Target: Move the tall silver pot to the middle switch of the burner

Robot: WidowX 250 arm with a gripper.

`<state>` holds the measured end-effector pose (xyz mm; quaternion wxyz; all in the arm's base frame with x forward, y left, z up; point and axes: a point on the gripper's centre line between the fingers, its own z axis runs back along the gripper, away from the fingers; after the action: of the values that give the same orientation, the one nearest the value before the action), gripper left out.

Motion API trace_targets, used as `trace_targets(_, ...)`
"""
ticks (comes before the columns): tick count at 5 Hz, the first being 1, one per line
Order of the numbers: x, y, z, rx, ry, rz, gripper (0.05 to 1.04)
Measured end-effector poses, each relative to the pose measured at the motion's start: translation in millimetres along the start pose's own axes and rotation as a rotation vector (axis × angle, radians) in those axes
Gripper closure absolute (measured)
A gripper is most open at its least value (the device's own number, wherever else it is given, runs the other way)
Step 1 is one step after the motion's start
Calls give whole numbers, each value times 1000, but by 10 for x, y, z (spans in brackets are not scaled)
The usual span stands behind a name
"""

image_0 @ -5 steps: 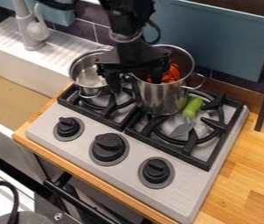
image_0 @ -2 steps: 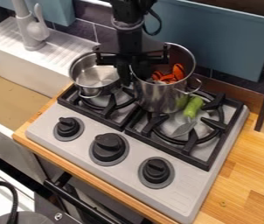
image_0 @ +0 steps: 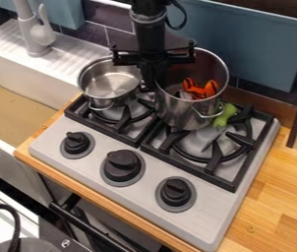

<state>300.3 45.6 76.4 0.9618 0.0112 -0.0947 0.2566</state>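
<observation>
- Camera view: the gripper (image_0: 152,84) hangs down at the left rim of the tall silver pot (image_0: 184,113); I cannot tell whether it is open or closed.
- The pot stands on the black grate (image_0: 158,132) near the stove's back edge, around mid-width, with an orange thing (image_0: 200,90) inside.
- A shallower pot (image_0: 111,84) sits just beside it, nearer the stove's left edge.
- A green-handled utensil (image_0: 225,114) lies at its right, partly hidden.
- Three knobs (image_0: 122,165) line the front edge.

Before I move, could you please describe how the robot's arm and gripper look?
The arm is black and tube-like, with a greyer ring and a black cable looping beside it. The gripper is also black, with a wide crossbar.
</observation>
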Motion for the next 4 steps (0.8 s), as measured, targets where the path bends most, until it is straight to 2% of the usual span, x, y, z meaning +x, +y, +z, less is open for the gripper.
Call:
trace_targets(2, 80, -51, 198, -76, 37, 13, 1030)
trace_targets(4, 81, 103, 512, -165, 44, -69, 1030)
